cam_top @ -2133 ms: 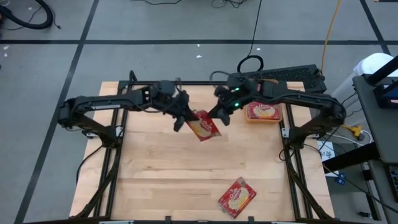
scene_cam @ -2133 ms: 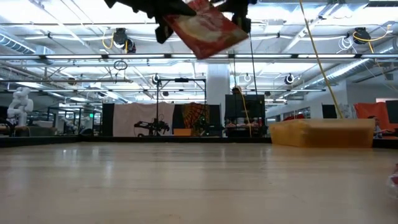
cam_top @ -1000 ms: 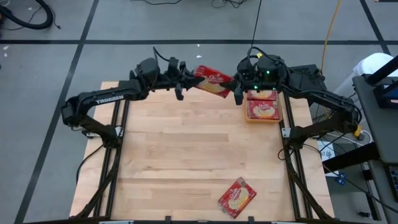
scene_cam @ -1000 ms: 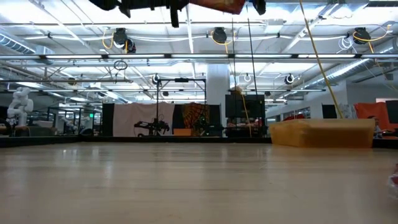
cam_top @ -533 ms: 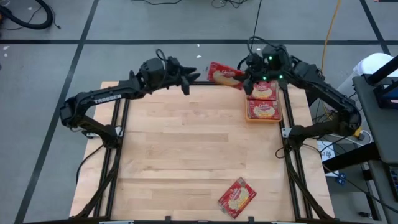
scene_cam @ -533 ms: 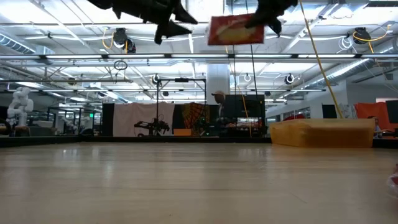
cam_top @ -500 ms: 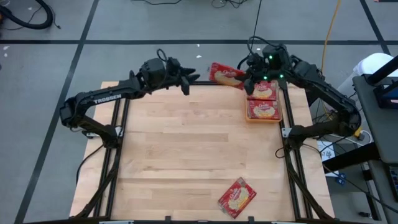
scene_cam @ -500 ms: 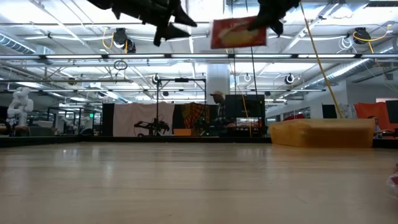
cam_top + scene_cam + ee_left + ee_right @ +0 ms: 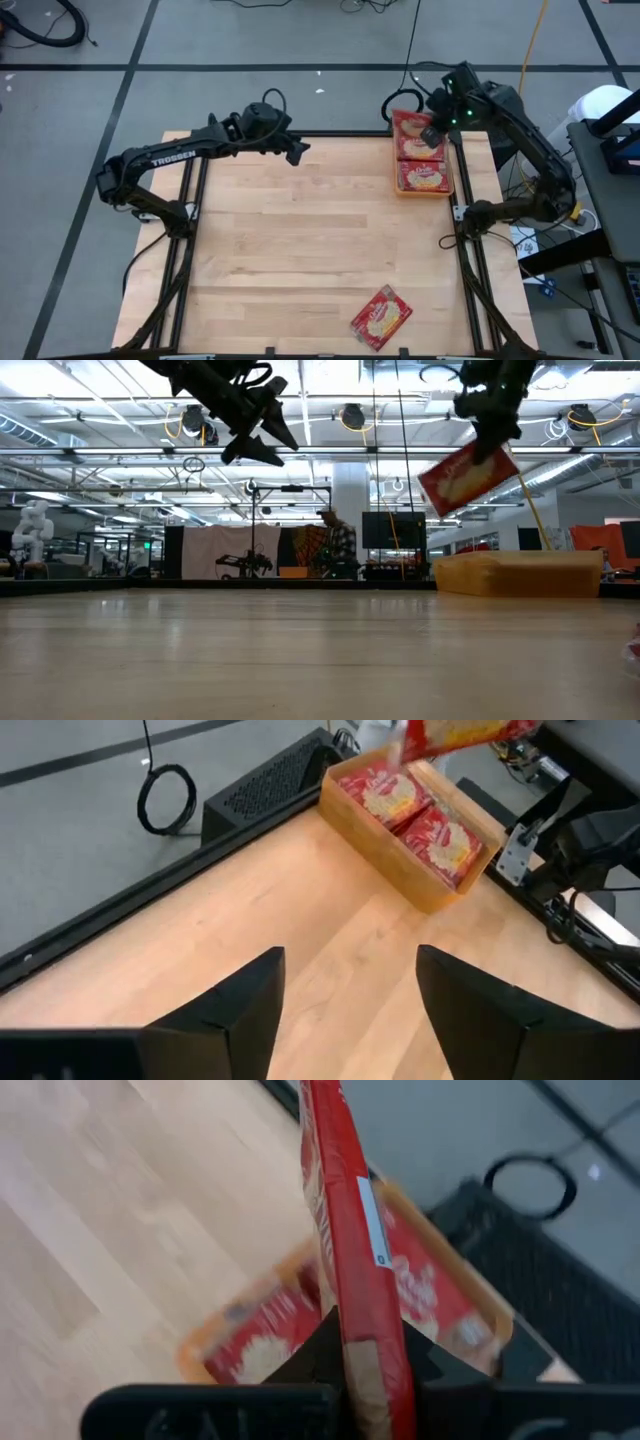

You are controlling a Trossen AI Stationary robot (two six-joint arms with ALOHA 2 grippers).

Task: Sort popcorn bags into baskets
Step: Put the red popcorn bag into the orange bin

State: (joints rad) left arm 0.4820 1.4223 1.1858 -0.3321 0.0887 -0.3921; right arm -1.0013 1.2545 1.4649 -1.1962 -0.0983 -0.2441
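High view first: the right claw (image 9: 432,133) is pinched tight on a popcorn bag (image 9: 410,128), hanging it over the far end of the orange basket (image 9: 450,186). From the right wrist view, the bag (image 9: 345,1270) is nipped by one edge and hangs edge-on. It droops at a tilt in the low view, so I'd call it light, floppy and slick; an edge pinch suits it. The left claw (image 9: 297,152) hovers empty, fingers spread, above the worktop's (image 9: 300,250) far edge. One more bag (image 9: 381,317) lies flat near the front edge, well apart.
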